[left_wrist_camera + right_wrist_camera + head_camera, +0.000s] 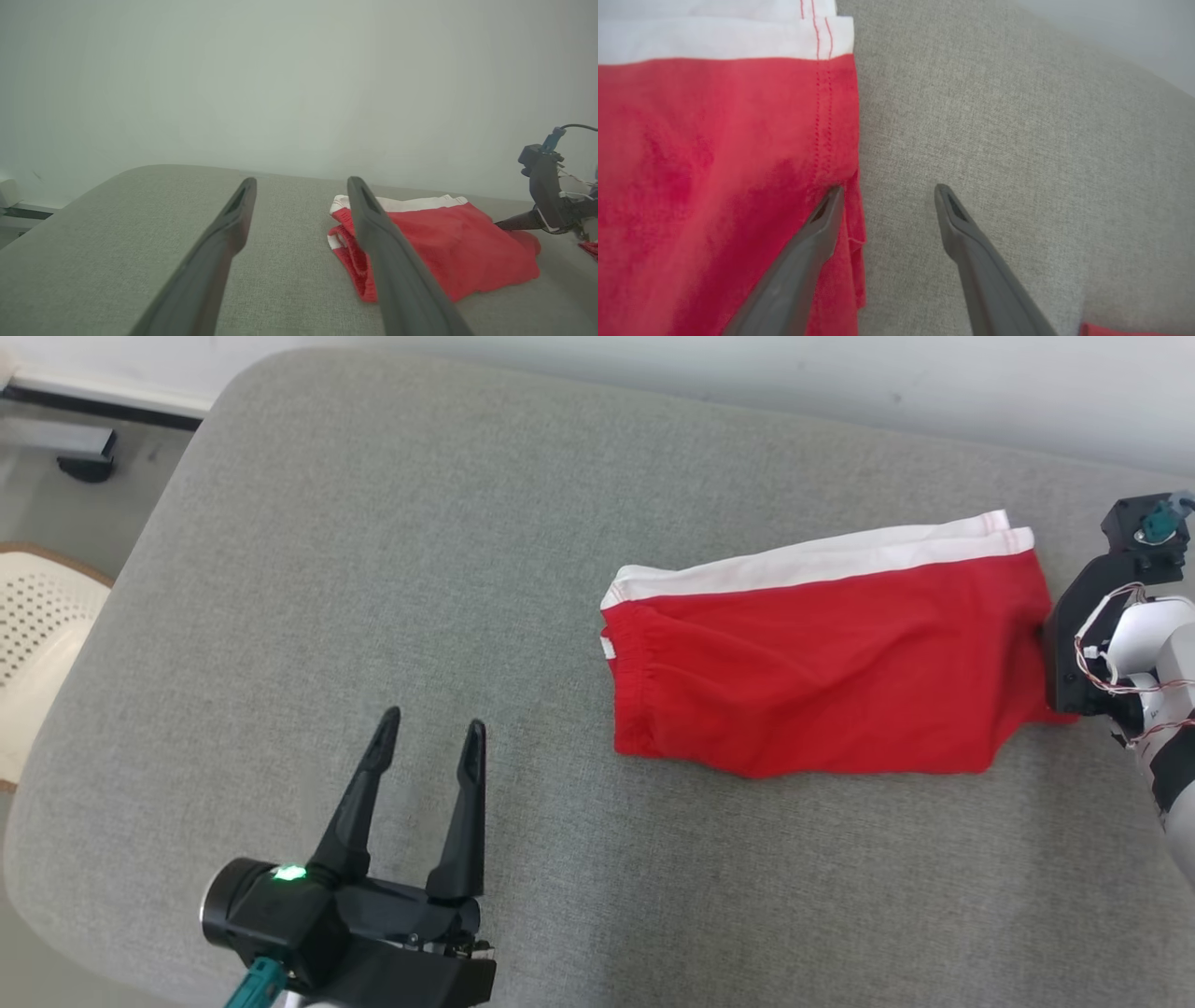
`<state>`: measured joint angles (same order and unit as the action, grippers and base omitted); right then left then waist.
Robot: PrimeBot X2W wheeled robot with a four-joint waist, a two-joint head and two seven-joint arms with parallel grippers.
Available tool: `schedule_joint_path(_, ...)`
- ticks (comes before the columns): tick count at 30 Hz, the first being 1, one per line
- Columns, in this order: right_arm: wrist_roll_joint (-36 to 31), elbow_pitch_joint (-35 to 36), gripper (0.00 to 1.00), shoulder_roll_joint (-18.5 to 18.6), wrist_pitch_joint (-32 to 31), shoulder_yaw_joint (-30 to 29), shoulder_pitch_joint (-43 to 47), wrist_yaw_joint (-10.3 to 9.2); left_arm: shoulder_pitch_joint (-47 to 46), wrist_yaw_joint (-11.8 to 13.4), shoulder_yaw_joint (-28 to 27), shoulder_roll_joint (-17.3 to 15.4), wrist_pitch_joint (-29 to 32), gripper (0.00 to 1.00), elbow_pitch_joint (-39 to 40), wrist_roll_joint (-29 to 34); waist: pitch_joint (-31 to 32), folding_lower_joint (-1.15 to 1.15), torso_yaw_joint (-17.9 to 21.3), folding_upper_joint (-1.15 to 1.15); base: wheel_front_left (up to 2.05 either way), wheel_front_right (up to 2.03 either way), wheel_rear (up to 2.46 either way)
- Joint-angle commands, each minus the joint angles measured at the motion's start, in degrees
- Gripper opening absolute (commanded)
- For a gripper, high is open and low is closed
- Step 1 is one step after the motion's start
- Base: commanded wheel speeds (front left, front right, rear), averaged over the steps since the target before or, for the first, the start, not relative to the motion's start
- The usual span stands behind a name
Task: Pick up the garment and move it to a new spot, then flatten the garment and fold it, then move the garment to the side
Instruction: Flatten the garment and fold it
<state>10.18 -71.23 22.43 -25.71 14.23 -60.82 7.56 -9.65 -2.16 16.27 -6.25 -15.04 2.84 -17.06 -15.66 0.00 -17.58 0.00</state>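
Left end effector [301, 186]: two dark fingers rise from the bottom edge, spread wide apart, with the grey fabric worktop [140, 224] showing between them. Garment [458, 247] lies right of centre, flat on the worktop: red, white band along the far edge, gathered waistband end facing left. The right-hand finger [387, 252] overlaps the garment's left end in this view; can't tell if they touch. Right end effector [507, 225] sits at the right edge: black housing with wires and a cable, one dark fingertip at the garment's right end. Small red patch [589, 247] at the far right. Pale wall [280, 84] behind. The worktop's far left corner is rounded.
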Motion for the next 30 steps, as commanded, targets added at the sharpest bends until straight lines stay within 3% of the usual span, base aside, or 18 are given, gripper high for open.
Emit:
schedule_joint_path(1, -0.5, -0.4, 1.00, 0.1, -0.1, -0.2, 0.6, -0.12, 0.5, -0.5, -0.2, 0.4, -0.2, 1.00, -0.3, 0.5, -1.3, 0.00, -1.0, 0.00, 0.00, 0.00, 0.00)
schedule_joint_path(10, -1.5, -2.0, 1.00, -2.7, -3.5, -0.6, 2.2, 0.10, 0.6, -2.1, -1.0, 2.1, -0.2, 1.00, -1.6, 1.6, -3.0, 0.00, -1.4, 0.00, 0.00, 0.00, 0.00)
schedule_joint_path(11, -1.7, -2.1, 0.62, -3.0, -3.8, -0.3, 2.4, 0.10, 0.6, -2.3, -1.1, 2.2, -0.2, 1.00, -1.8, 1.6, -3.0, 0.00, -1.4, 0.00, 0.00, 0.00, 0.00)
schedule_joint_path(12, -1.8, -2.1, 0.37, -3.2, -4.1, -0.2, 2.6, 0.17, 0.5, -2.3, -1.2, 2.3, -0.2, 1.00, -2.0, 1.7, -2.9, 0.00, -1.3, 0.00, 0.00, 0.00, 0.00)
schedule_joint_path(13, -1.8, -2.1, 0.23, -3.3, -4.4, 0.0, 2.7, 0.17, 0.4, -2.4, -1.3, 2.5, -0.2, 1.00, -2.1, 1.6, -2.8, 0.00, -1.2, 0.00, 0.00, 0.00, 0.00)
schedule_joint_path(14, -1.9, -2.1, 0.00, -3.3, -4.5, 0.1, 2.8, 0.17, 0.4, -2.6, -1.3, 2.6, -0.2, 1.00, -2.3, 1.6, -2.7, 0.00, -1.1, 0.00, 0.00, 0.00, 0.00)
schedule_joint_path(26, -2.2, -1.4, 0.02, -1.2, -1.5, -2.6, 2.0, -0.05, 0.1, -3.6, -1.9, 3.1, -0.2, 1.00, -4.3, 1.7, -1.3, 0.00, 0.2, 0.00, 0.00, 0.00, 0.00)
schedule_joint_path(27, -2.2, -1.1, 1.00, -1.1, -0.6, -3.1, 1.8, -0.13, 0.1, -3.6, -1.9, 3.1, -0.2, 1.00, -4.3, 1.6, -1.3, 0.00, 0.4, 0.00, 0.00, 0.00, 0.00)
schedule_joint_path(30, -3.1, -0.6, 1.00, -1.7, 0.9, -3.6, 2.0, -0.11, 0.2, -3.8, -1.8, 3.2, -0.2, 1.00, -4.6, 1.4, -1.1, 0.00, 0.7, 0.00, 0.00, 0.00, 0.00)
